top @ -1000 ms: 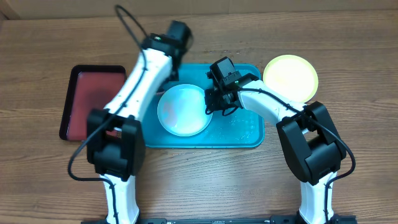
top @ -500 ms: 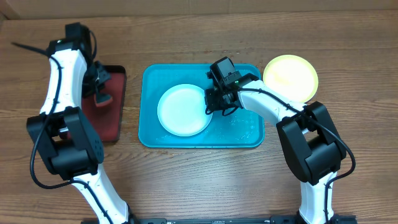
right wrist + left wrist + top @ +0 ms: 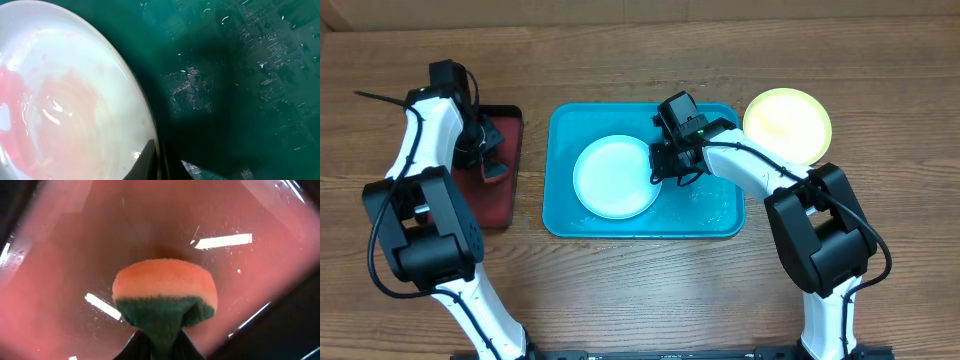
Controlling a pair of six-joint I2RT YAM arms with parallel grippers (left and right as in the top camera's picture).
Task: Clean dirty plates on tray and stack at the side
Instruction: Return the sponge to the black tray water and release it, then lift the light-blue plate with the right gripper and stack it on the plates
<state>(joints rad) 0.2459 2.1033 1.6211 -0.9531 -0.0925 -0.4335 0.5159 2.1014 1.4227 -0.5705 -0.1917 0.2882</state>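
Right end effector (image 3: 657,170) on plate (image 3: 615,177) rim

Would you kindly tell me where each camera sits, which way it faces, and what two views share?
Overhead: above the table, looking straight down; left gripper over the red tray, right gripper at the white plate.
Left wrist: looks down onto the red tray; its gripper pinches a sponge.
Right wrist: faces the teal tray; its gripper clamps the white plate's rim.
Shared: overhead and right wrist both show that plate.
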